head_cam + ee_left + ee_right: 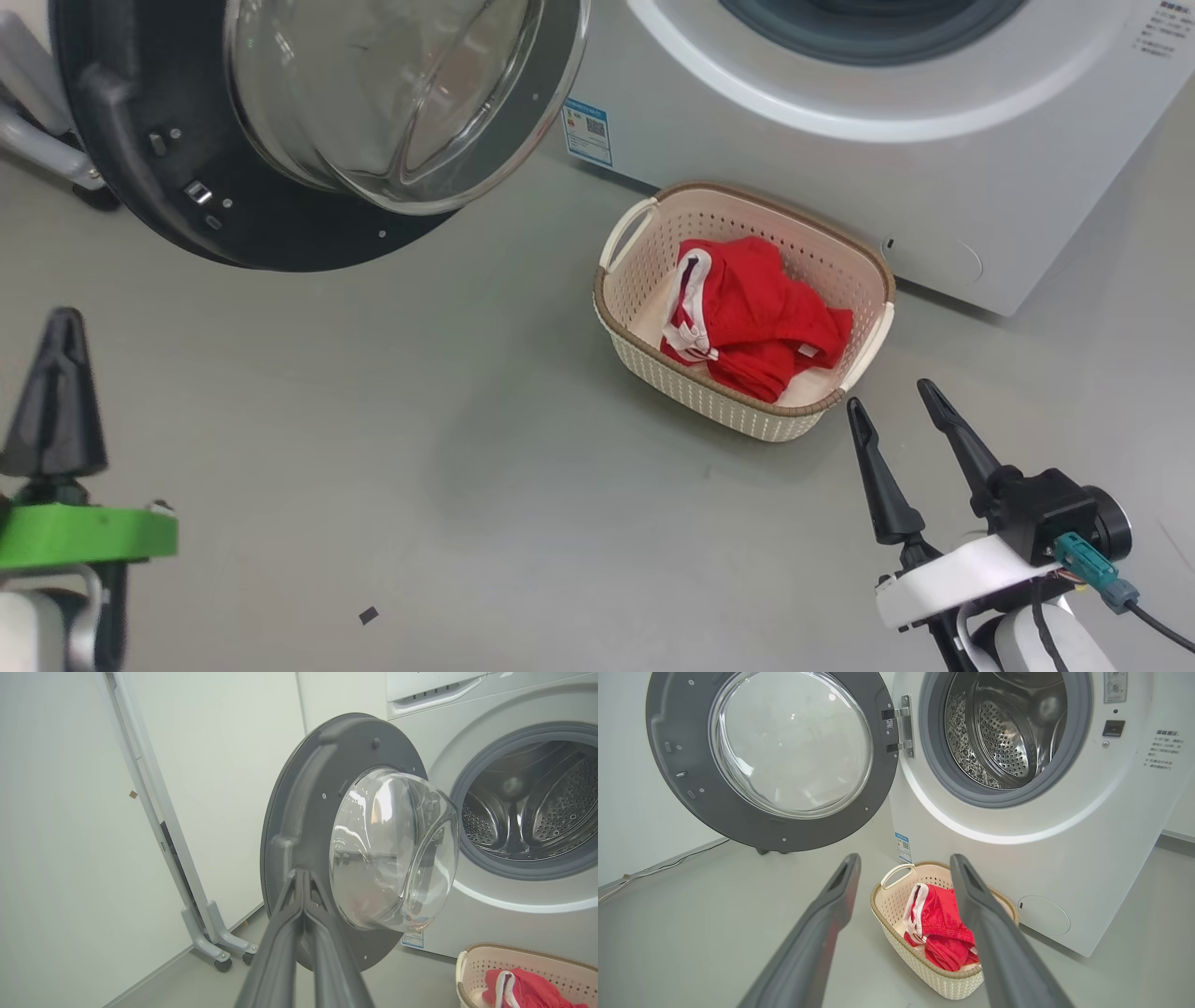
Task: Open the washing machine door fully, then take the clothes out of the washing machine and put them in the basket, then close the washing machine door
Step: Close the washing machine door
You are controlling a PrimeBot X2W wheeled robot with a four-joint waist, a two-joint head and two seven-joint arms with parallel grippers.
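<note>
The washing machine door (187,215) hangs open to the left of the white washing machine (840,168), its glass bowl facing out. The steel drum (1004,732) looks bare inside. On the floor in front of the machine stands the cream basket (738,411), with the red clothes (756,317) lying in it. My left gripper (61,322) is at the lower left, shut on nothing. In the left wrist view its tips (302,873) point at the door's dark rim (303,788). My right gripper (889,394) is open just right of the basket, and the wrist view looks between its fingers (904,858) at the clothes (943,924).
A white wheeled stand (205,933) leans by the wall left of the door. A cable (658,868) runs along the wall's foot. A small dark scrap (369,614) lies on the grey floor between my arms.
</note>
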